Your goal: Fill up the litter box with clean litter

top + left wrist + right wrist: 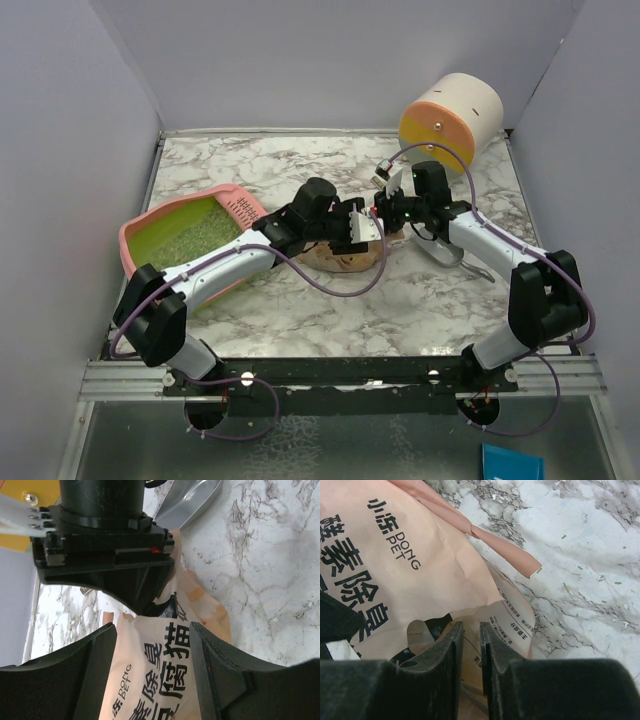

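1. From the top view, a marble-patterned surface (330, 320) is seen enclosed by plain grey walls. The litter box (127, 243) sits at the left of the surface under the left arm, with a layer of clean litter (200, 235) spread over its yellow-green inside. A round cream-and-orange drawer unit (450, 118) stands at the far right corner. A crinkled tan pouch (340, 262) lies at the centre, where the left tool (362, 228) and the right tool (383, 208) are met above it. A grey metal scoop (440, 252) lies just to the right of the pouch.

2. In the left wrist view, the left tool (152, 630) is held with its fingers (75, 680) wide apart, and the printed pouch (155, 680) is framed between them. The black right tool (149, 606) is pressed onto the pouch's upper edge. The scoop (192, 500) is seen beyond on the marble.

3. In the right wrist view, the fingers (445, 655) of the right tool (470, 635) are drawn almost together, and a fold of the pouch (420, 555) is pinched in the slit. Small green flecks are scattered over the surface (580, 555).
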